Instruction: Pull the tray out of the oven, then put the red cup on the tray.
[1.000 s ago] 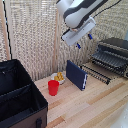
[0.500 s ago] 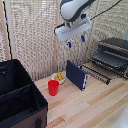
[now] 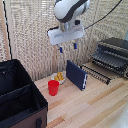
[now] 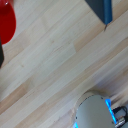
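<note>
With the tray (image 3: 98, 71) already drawn out, lower the open, empty end effector (image 3: 67, 48) squarely over the red cup (image 3: 53, 87), clearing the upright dark-blue box (image 3: 76, 75).

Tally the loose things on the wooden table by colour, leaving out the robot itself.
Red: 1, the red cup
Black: 2, the oven and the fabric case
Dark blue: 1, the upright flat box
White: 1, the small bowl of yellow pieces
Total: 5
</note>
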Motion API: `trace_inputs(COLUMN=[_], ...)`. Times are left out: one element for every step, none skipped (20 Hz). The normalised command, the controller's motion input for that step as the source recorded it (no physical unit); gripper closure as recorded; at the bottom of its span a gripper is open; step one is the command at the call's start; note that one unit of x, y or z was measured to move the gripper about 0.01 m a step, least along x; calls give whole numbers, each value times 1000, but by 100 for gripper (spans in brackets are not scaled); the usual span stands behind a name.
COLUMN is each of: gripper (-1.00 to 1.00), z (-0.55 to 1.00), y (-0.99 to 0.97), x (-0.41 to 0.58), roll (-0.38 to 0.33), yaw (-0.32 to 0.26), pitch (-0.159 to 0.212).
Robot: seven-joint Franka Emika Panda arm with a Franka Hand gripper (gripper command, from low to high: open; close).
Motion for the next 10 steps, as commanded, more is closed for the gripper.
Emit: trace_inputs(gripper=[-100,-100,-100,-100,-100,-100,-100,-100,-100,-100], z=[-417,-440,-434,-414,-406,-403,-389,-426,-423,-423], y=[563,549,511,494,377,351,351,329,306,311], x=[-6,-26,-29,-34,-40,-49,-34,-69,-57,-66], roll=[45,33,24,0,0,0,-15,-27,-15,-16], yaw=[-79,-74,-68,-54,-35,-40,-42,-41,-47,-49], pitch=[9,11,18,20,30,32,21,20,17,10])
